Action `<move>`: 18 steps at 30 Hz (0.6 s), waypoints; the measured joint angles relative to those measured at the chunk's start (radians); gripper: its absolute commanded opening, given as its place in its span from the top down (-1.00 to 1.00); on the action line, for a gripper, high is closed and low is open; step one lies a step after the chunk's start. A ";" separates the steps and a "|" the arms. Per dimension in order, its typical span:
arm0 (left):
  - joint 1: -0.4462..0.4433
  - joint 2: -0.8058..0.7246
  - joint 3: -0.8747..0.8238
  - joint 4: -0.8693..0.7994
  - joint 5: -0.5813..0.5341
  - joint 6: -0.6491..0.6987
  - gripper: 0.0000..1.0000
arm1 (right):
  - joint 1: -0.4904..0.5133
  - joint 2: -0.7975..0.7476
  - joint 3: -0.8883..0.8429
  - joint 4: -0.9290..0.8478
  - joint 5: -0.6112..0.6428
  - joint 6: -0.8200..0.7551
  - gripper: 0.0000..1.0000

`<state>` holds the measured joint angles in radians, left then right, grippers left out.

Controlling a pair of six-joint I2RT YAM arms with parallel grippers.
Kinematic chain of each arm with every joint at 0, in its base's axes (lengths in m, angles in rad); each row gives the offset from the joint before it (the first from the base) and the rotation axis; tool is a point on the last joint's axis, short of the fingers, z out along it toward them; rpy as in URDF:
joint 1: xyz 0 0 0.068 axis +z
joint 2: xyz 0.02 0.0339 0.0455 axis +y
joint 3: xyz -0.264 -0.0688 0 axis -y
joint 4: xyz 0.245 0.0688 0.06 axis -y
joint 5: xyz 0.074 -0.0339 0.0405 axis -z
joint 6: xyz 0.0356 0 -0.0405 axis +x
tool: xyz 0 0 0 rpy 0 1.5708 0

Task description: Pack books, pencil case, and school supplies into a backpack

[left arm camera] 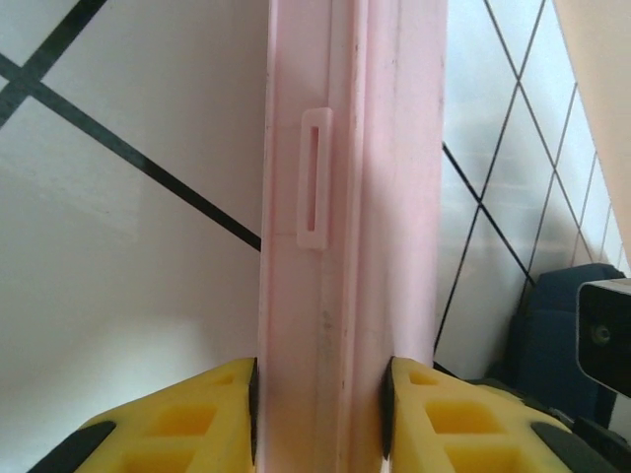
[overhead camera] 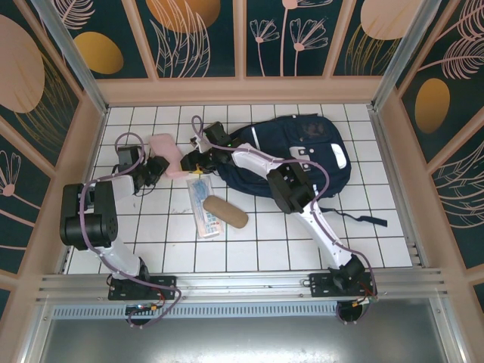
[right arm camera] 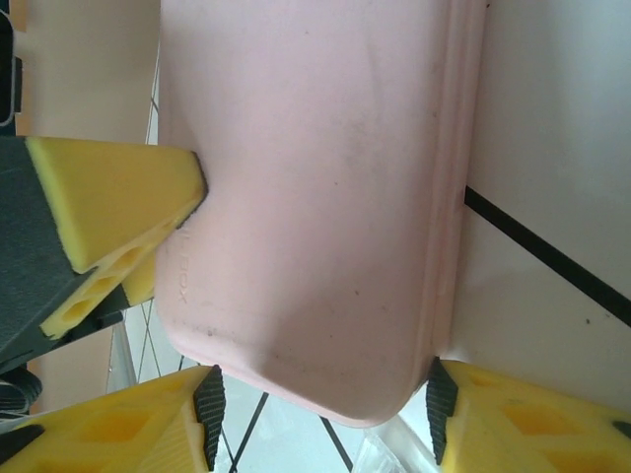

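- The backpack (overhead camera: 302,151) lies flat at the far middle of the tiled table (overhead camera: 363,242), its top end turned towards the arms, probably so items can be fed in from that side; whether its opening is unzipped cannot be told.
- The pink case (overhead camera: 165,147), likely the pencil case, is lying broad face up just left of the backpack, gripped at one end and on its long side in what looks like a handover or a steadying hold before loading.
- A brown oval pouch (overhead camera: 227,212) and a clear packet (overhead camera: 203,215) wait on the tiles nearer the arms, not yet packed.
- The right gripper (right arm camera: 325,404) spans the case's width at one rounded end, jaws wide and pads against both edges.
- The left gripper (left arm camera: 320,404) pinches the case's thin side, jaws narrow, both yellow pads (left arm camera: 429,409) pressed on it.
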<state>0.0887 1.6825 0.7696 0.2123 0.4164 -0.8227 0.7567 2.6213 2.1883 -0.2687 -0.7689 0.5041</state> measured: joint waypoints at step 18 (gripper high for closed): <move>-0.037 -0.045 0.011 -0.042 0.116 -0.009 0.64 | -0.030 -0.418 -0.114 -0.224 0.530 -0.140 -0.29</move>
<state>0.0517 1.6375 0.7803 0.1707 0.5327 -0.8314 0.7265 2.2032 2.0743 -0.4923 -0.2386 0.3645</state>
